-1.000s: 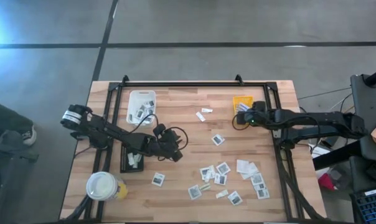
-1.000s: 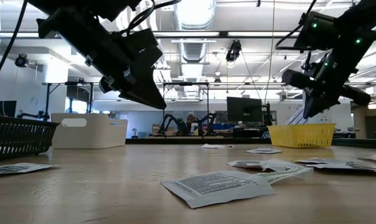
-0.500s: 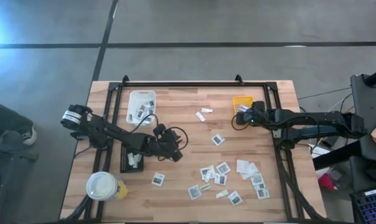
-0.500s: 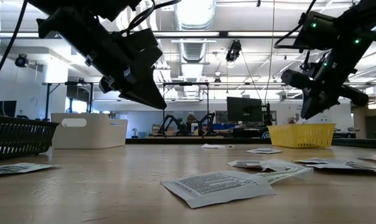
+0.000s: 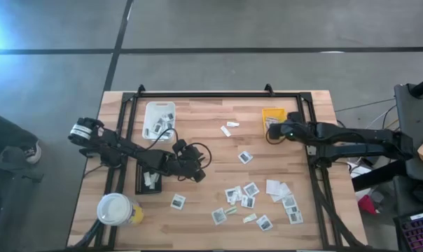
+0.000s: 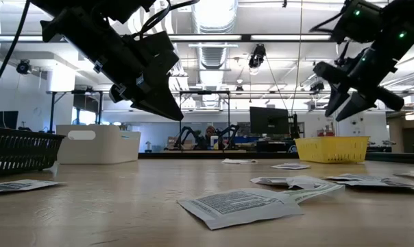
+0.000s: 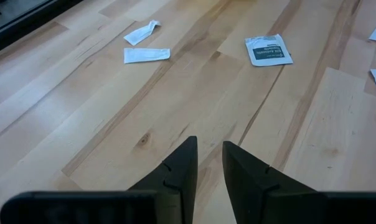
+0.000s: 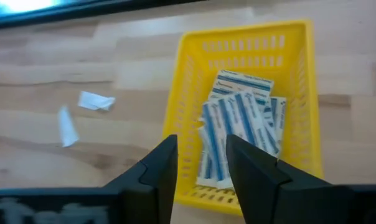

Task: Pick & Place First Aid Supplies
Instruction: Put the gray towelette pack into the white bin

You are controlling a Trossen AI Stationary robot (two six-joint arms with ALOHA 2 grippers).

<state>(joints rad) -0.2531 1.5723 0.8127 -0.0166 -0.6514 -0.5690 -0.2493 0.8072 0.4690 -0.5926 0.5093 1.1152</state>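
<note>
Flat white packets point(image 5: 250, 189) with dark patches lie scattered on the wooden table's near right part, and one lies alone point(image 5: 245, 157) near the middle. Blue-striped strips point(image 8: 238, 118) lie in the yellow tray point(image 5: 272, 114) at the far right. My right gripper point(image 8: 200, 142) hangs open just above the tray's near edge point(image 5: 269, 130), nothing between its fingers. Over the table's middle left my left gripper point(image 5: 199, 173) hovers above bare wood, its fingers point(image 7: 208, 144) a small gap apart and holding nothing.
A white tray point(image 5: 159, 120) with a few packets stands at the far left. Under the left arm is a black tray point(image 5: 148, 178), and a yellow cup with a white lid point(image 5: 117, 208) stands at the near left. A black frame point(image 5: 218, 94) rims the table.
My right gripper has opened above the yellow tray; its fingers, shut and pointing down a second ago, now stand apart and tipped a little higher. The left arm has kept still.
</note>
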